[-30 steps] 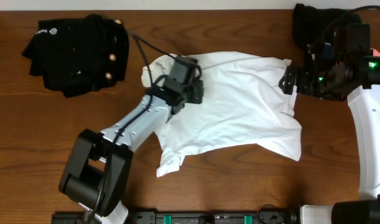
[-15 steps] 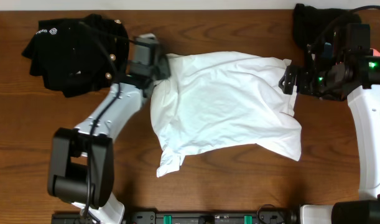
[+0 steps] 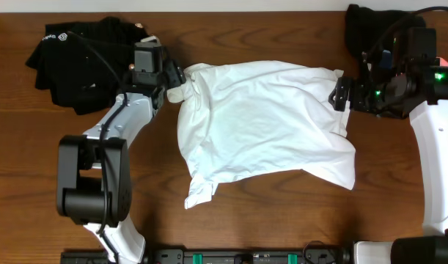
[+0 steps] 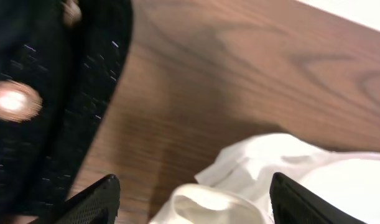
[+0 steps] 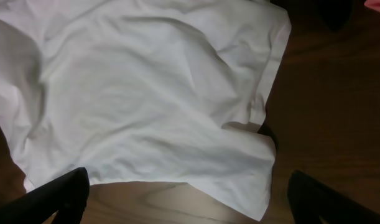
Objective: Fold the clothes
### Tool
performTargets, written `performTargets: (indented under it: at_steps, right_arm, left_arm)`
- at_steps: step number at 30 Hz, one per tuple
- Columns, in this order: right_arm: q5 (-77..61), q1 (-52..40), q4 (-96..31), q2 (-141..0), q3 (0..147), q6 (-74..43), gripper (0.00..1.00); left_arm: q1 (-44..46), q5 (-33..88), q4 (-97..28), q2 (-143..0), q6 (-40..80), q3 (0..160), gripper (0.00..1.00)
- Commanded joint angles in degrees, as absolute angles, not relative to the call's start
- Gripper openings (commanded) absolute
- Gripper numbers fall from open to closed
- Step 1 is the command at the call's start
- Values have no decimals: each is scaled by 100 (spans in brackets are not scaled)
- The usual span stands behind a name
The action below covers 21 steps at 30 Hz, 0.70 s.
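Note:
A white T-shirt [image 3: 267, 125] lies crumpled and spread across the middle of the table. Its bunched left sleeve [image 3: 182, 86] rests just in front of my left gripper [image 3: 167, 73]. In the left wrist view that gripper [image 4: 196, 202] is open, its fingertips [image 4: 99, 198] wide apart, and the white sleeve [image 4: 239, 180] lies loose on the wood between them. My right gripper [image 3: 339, 94] hovers at the shirt's right edge. It [image 5: 190, 199] is open and empty above the shirt's hem [image 5: 245, 186].
A black garment with gold buttons [image 3: 84, 62] is heaped at the back left, close beside my left wrist [image 4: 12, 102]. Another black garment [image 3: 366, 26] sits at the back right behind the right arm. A pink scrap [image 5: 377, 3] shows at the right wrist view's corner.
My left arm swung from the shirt's middle to its back left corner, leaving the sleeve where it lay. The left gripper then opened. The right arm has not moved.

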<state>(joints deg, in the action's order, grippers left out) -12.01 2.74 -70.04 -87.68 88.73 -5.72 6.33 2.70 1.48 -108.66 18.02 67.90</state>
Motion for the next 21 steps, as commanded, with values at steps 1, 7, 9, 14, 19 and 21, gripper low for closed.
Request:
performTargets:
  at_steps: [1,7,9,14,19,21]
  right_arm:
    - [-1249,217,-7004,-8766,8838,-617,99]
    - [-1247,217,-7002,-8766,8838,-617,99]
    - [-1249,217,-7000,-8766,8838,-617,99]
    - [-1249,217,-6980,-8766,8838,-617,99]
    - [-1249,217,-6980,-8766,8838,-617,99]
    - [-1247,217,-6978,-8766,8838,-617,99]
  left_arm:
    - [639,788,139,-11059,1831,6897,77]
    - [646,1702,32,-11089,1828,6897,77]
    - [674,1800,-93,-11091,1824,6897,77]
    - [777,1800,-392,-11098,1658,6895,76]
    - [845,1802,-554,-11089,1658,6897,33]
    - [843,1802,-578,-11041,1658,6899,11]
